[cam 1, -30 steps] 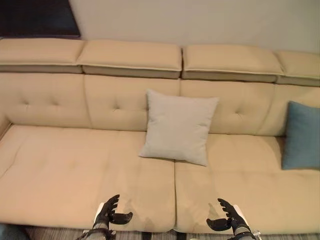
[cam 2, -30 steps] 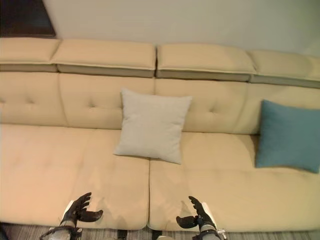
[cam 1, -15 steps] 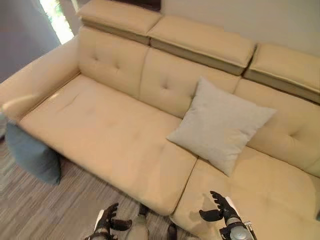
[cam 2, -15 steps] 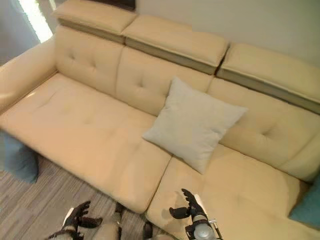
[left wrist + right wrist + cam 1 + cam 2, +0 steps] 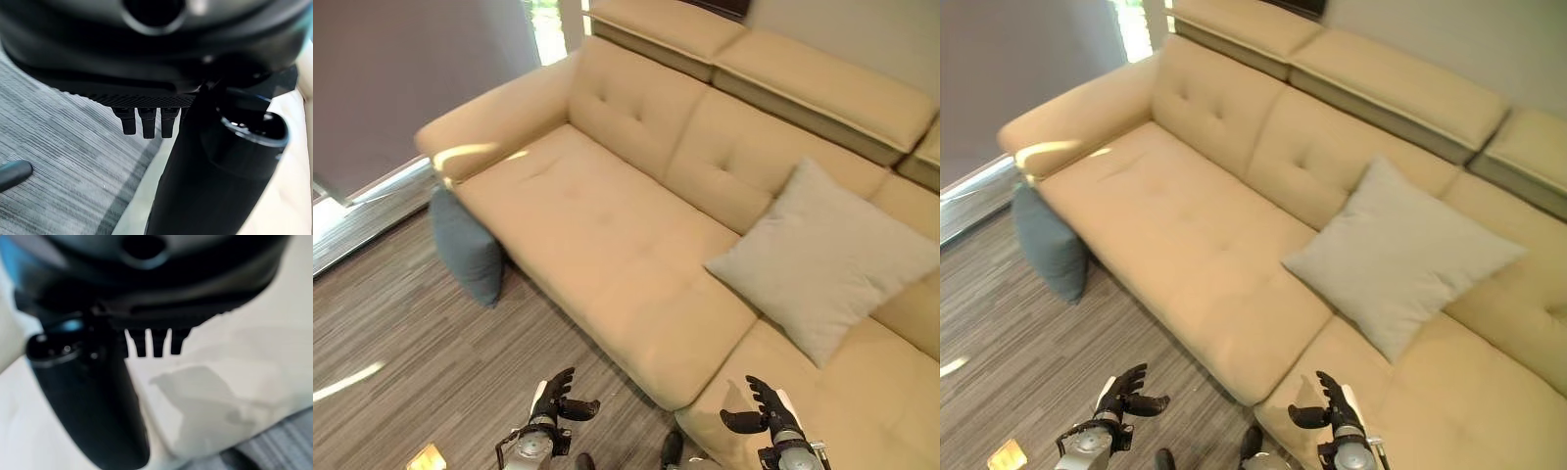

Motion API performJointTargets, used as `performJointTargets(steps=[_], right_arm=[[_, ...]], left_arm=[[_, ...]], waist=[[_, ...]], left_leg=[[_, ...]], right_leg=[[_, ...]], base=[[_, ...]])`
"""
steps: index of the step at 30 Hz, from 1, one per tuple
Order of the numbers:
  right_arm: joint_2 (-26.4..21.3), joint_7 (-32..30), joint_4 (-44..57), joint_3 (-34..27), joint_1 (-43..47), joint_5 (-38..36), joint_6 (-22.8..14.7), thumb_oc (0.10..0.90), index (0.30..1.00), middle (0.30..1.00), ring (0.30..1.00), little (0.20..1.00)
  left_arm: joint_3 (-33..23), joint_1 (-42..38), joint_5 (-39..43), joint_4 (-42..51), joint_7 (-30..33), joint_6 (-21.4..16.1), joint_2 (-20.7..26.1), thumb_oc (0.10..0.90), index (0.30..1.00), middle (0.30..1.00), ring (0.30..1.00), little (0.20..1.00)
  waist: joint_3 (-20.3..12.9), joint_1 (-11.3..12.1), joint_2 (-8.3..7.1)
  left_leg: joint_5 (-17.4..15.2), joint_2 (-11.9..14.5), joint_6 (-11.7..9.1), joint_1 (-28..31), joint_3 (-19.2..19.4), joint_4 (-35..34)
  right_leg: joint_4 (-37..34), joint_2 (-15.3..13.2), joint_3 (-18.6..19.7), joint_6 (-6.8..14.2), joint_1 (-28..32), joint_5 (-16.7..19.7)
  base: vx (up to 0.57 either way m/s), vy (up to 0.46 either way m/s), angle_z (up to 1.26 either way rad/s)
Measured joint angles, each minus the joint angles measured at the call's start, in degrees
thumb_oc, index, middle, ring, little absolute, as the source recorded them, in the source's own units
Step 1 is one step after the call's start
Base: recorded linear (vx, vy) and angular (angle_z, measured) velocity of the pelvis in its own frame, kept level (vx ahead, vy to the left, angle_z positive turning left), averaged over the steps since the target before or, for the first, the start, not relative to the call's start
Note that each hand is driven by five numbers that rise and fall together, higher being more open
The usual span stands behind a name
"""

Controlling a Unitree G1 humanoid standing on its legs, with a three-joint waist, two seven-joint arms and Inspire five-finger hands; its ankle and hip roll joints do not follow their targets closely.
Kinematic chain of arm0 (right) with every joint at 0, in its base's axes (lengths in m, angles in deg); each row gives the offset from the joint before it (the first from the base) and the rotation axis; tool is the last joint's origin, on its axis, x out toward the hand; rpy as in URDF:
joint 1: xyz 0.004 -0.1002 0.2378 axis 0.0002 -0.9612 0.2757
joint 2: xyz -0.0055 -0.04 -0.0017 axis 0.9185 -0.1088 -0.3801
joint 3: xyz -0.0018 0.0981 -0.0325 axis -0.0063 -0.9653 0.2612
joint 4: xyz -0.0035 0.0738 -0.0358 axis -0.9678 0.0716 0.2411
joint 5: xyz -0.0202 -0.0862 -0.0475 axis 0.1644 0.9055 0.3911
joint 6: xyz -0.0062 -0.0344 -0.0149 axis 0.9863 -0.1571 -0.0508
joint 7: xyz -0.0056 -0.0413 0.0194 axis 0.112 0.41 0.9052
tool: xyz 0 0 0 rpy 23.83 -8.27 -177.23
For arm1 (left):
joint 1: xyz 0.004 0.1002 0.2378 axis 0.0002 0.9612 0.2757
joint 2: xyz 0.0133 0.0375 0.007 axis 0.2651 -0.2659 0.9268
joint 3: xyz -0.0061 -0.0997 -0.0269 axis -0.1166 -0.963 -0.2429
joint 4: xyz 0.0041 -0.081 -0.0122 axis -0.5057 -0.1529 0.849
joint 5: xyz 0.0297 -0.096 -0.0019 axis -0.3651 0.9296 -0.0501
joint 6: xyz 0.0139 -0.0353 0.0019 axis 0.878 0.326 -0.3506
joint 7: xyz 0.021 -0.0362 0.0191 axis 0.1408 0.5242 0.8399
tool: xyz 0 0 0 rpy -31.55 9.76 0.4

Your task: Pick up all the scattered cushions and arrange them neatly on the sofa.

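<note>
A blue-grey cushion point(image 5: 467, 247) stands on the floor, leaning against the sofa's point(image 5: 607, 235) left armrest end. A pale grey cushion point(image 5: 822, 257) leans against the beige sofa's backrest on the seat. My left hand point(image 5: 553, 401) hovers high over the floor in front of the sofa, fingers spread and holding nothing. My right hand point(image 5: 762, 411) hangs over the seat's front edge, also open and bare. Both hands are far from either cushion. In the wrist views the left hand's fingers point(image 5: 146, 122) and the right hand's fingers point(image 5: 155, 343) point mostly downward.
Striped wood-look floor point(image 5: 401, 333) stretches to the left of the sofa. A bright window or door strip point(image 5: 543, 20) lies behind the armrest. A small yellowish object point(image 5: 428, 457) lies on the floor at the lower left.
The camera has swung left: the sofa has slid right in view and the floor with the blue-grey cushion by the armrest has come further in. Both hands stay open.
</note>
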Motion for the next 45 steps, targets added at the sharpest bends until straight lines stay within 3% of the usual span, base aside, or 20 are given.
performJointTargets(steps=[2, 4, 5, 6, 8, 9, 16, 19, 21, 23, 26, 28, 31, 33, 36, 37, 39, 40, 43, 45], right_arm=[[0.19, 0.03, -0.11, 0.65, 1.35, 0.22, 0.19, 0.8, 0.9, 0.9, 0.9, 0.9], [0.53, 0.08, -0.07, 0.98, 2.18, 0.38, 0.19, 0.8, 0.9, 0.9, 0.9, 0.9], [0.41, 0.05, -0.08, 0.98, 2.33, 0.36, 0.2, 0.8, 0.9, 0.9, 0.9, 0.9], [0.51, 0.06, -0.03, 2.17, 2.08, 0.33, 0.28, 0.8, 0.9, 0.9, 0.9, 0.9], [1.61, 0.3, -0.26, 3.17, 1.87, 0.34, 0.25, 0.8, 0.9, 0.9, 0.9, 0.9], [1.98, 0.25, -2.41, 3.3, 3.13, 0.29, 0.12, 0.8, 0.9, 0.9, 0.9, 0.9], [2.45, 0.97, -6.61, 5.08, 5.44, 0.33, 0.41, 0.8, 0.9, 0.9, 0.9, 0.9], [1.92, 0.79, -6.29, 5.26, 5.04, 0.38, 0.36, 0.8, 0.9, 0.9, 0.9, 0.9], [1.69, 0.83, -6.0, 5.28, 4.63, 0.59, 0.5, 0.8, 0.9, 0.9, 0.9, 0.9], [1.97, 0.85, -5.06, 5.14, 4.2, 1.3, 0.62, 0.8, 0.9, 0.9, 0.9, 0.9], [1.59, 0.75, -3.91, 3.01, 3.46, 1.39, 0.67, 0.8, 0.9, 0.9, 0.9, 0.9], [1.45, 0.87, -4.88, 3.28, 2.86, 1.59, 1.56, 0.8, 0.9, 0.9, 0.9, 0.9], [3.16, 1.0, -4.42, 3.98, 2.67, 2.07, 1.6, 0.8, 0.9, 0.9, 0.9, 0.9], [2.8, 0.83, -4.47, 3.02, 2.69, 2.31, 1.72, 0.8, 0.9, 0.9, 0.9, 0.9], [2.88, 0.95, -4.11, 4.49, 1.93, 2.33, 1.52, 0.8, 0.9, 0.9, 0.9, 0.9], [3.52, 1.0, -3.8, 4.12, 1.85, 1.47, 1.45, 0.8, 0.9, 0.9, 0.9, 0.9], [4.17, 1.22, -3.5, 4.34, 2.15, 1.58, 0.6, 0.8, 0.9, 0.9, 0.9, 0.9], [4.95, 1.16, -4.39, 4.28, 2.63, 1.49, 0.81, 0.8, 0.9, 0.9, 0.9, 0.9], [4.76, 1.23, -4.63, 4.15, 2.35, 1.62, 1.47, 0.8, 0.9, 0.9, 0.9, 0.9], [4.27, 1.28, -5.26, 4.01, 0.06, 1.64, 1.9, 0.8, 0.9, 0.9, 0.9, 0.9]], left_arm=[[-0.46, 0.11, -0.03, -0.52, 0.03, 0.04, 0.8, 0.8, 0.9, 0.9, 0.9, 0.9], [-0.5, 1.0, -0.02, -1.02, 0.15, 0.41, 2.67, 0.8, 0.9, 0.9, 0.9, 0.9], [-0.53, 0.77, 0.0, -1.63, 0.26, 0.42, 2.94, 0.8, 0.9, 0.9, 0.9, 0.9], [-0.81, 0.61, 0.04, -2.06, 0.51, 0.36, 4.38, 0.8, 0.9, 0.9, 0.9, 0.9], [-1.26, 0.98, 0.08, -2.06, 0.57, 0.43, 6.44, 0.8, 0.9, 0.9, 0.9, 0.9], [-1.22, 1.5, 0.08, -2.36, 1.05, 0.52, 7.18, 0.8, 0.9, 0.9, 0.9, 0.9], [-0.51, 4.58, 0.11, -2.16, 1.46, 0.39, 5.03, 0.8, 0.9, 0.9, 0.9, 0.9], [-0.49, 3.43, 0.09, -2.22, 1.26, 0.36, 3.44, 0.8, 0.9, 0.9, 0.9, 0.9], [-0.61, 2.16, 0.09, -2.06, 1.09, 0.35, 3.35, 0.8, 0.9, 0.9, 0.9, 0.9], [-1.13, 1.75, 0.1, -2.36, 1.08, 0.57, 3.65, 0.8, 0.9, 0.9, 0.9, 0.9], [-1.23, 4.57, 0.05, -3.0, 0.36, 0.79, 3.08, 0.8, 0.9, 0.9, 0.9, 0.9], [-1.46, 4.57, -0.05, -3.88, 0.16, 0.8, 2.68, 0.8, 0.9, 0.9, 0.9, 0.9], [-1.54, 3.77, -0.46, -4.63, -0.08, 1.32, 4.35, 0.8, 0.9, 0.9, 0.9, 0.9], [-1.38, 3.09, -1.12, -6.5, -0.17, 1.48, 4.22, 0.8, 0.9, 0.9, 0.9, 0.9], [-1.37, 2.32, -2.09, -6.74, 0.06, 1.98, 6.11, 0.8, 0.9, 0.9, 0.9, 0.9], [-1.24, 2.16, -2.09, -6.38, 0.28, 1.99, 6.58, 0.8, 0.9, 0.9, 0.9, 0.9], [-1.27, 1.94, -2.07, -5.99, 0.24, 1.95, 7.56, 0.8, 0.9, 0.9, 0.9, 0.9], [-1.55, 1.56, -2.07, -6.52, 0.2, 2.0, 7.54, 0.8, 0.9, 0.9, 0.9, 0.9], [-3.12, 1.85, -2.11, -10.6, -0.23, 2.67, 5.23, 0.8, 0.9, 0.9, 0.9, 0.9], [-2.57, 2.31, -2.14, -10.84, -0.44, 2.79, 4.34, 0.8, 0.9, 0.9, 0.9, 0.9]], waist=[[-0.11, 1.26, -0.58], [-0.35, 1.73, -1.21], [-0.23, 1.01, -0.71], [-0.23, -0.73, -0.38], [-0.85, 0.46, -3.04], [-1.05, 0.31, -2.73], [-1.68, 3.52, -1.2], [-1.31, 3.32, -0.38], [-0.52, 3.63, -0.78], [0.61, 2.99, -4.82], [-0.2, 0.95, -3.15], [-1.14, 0.51, -1.17], [-1.42, 0.79, -4.56], [-1.49, 0.41, -3.19], [-0.18, -0.86, -4.36], [0.29, -1.37, -3.09], [0.46, -1.18, -3.57], [0.32, -1.93, -4.05], [-0.04, -3.02, -4.57], [-0.07, -3.13, -4.44]], left_leg=[[0.6, -0.89, 0.95, -0.7, -0.52, -0.66], [1.19, -2.94, 2.41, -2.28, -4.07, -0.64], [1.65, -3.19, 3.15, -2.25, -7.06, -0.55], [3.2, -2.87, 3.87, -3.43, -11.79, -1.63], [4.3, -4.51, 3.5, -3.83, -13.67, -2.72], [5.57, -4.53, 2.92, -4.02, -16.33, -3.26], [7.33, -3.95, 0.56, -5.89, -22.31, -2.57], [10.4, -4.68, -3.12, -11.01, -23.43, -0.83], [4.93, -2.65, -2.12, -12.16, -12.79, -2.66], [2.71, -2.29, 0.05, -13.16, 2.88, 1.22], [2.45, -0.11, -0.03, -6.91, 11.47, 3.06], [3.1, 0.23, 1.62, -3.82, 9.61, -0.27], [1.45, -3.17, 4.05, -2.45, 7.32, -0.55], [-0.66, -4.38, 6.06, -0.37, 6.21, -1.33], [-2.1, -8.72, 10.01, 1.62, 3.37, -0.64], [-1.45, -8.39, 9.93, 1.98, 2.14, -1.47], [-3.21, -9.44, 9.83, 3.12, 0.69, -1.81], [-2.46, -10.4, 9.52, 3.74, -0.05, -1.8], [-8.3, -12.2, 7.26, 9.98, -3.37, -2.3], [-9.31, -12.46, 5.71, 13.94, -5.32, -1.89]], right_leg=[[2.37, -1.71, 0.59, 0.76, -1.95, -0.49], [5.56, -2.87, 6.71, 2.46, -2.87, -1.61], [9.9, -2.39, 12.41, 2.26, -4.71, -3.7], [14.51, 3.01, 28.1, 5.75, -6.82, -8.39], [12.71, 4.53, 32.15, 5.33, -7.99, -8.57], [9.66, 4.53, 30.49, 1.68, -6.06, -7.32], [-0.42, 5.36, 21.88, 0.8, 1.02, -3.94], [-3.78, 6.55, 15.0, -0.68, 3.3, -3.43], [-5.21, 6.17, 9.57, -3.59, 3.91, -1.93], [-6.28, 1.61, 5.45, -3.84, 3.79, -1.25], [-7.36, 0.7, 0.53, -2.34, 4.88, -0.88], [-6.72, 2.51, -0.18, -1.18, 4.9, -1.08], [1.62, -1.39, 4.74, 2.8, 3.04, -4.38], [23.93, -6.48, 7.44, 3.8, -5.07, -6.64], [49.75, -10.08, 20.04, 6.34, -19.25, 3.11], [47.55, -5.0, 24.26, 7.56, -22.72, -1.67], [32.12, -0.24, 21.75, 5.57, -25.22, -4.91], [19.66, 2.13, 18.83, 4.08, -24.43, -3.87], [3.42, 6.41, 10.5, 1.36, -24.65, 1.31], [4.41, 6.63, 11.21, -3.62, -21.38, 3.61]], base=[[-0.05, 0.06, 0.3], [-0.04, 0.081, 0.76], [0.0, 0.049, 1.72], [-0.02, 0.023, 1.69], [-0.02, -0.026, 1.19], [0.02, -0.108, 0.84], [0.0, -0.059, 0.77], [-0.07, 0.005, 1.44], [-0.01, 0.023, 1.4], [0.03, 0.032, 1.22], [0.19, 0.099, 0.84], [0.21, 0.125, 0.62], [0.25, 0.316, 0.36], [0.21, 0.301, 0.37], [0.27, 0.12, 0.47], [0.29, 0.006, 0.63], [0.33, -0.016, 0.54], [0.39, -0.033, 0.72], [0.61, -0.107, 0.65], [0.28, -0.099, 0.69]])
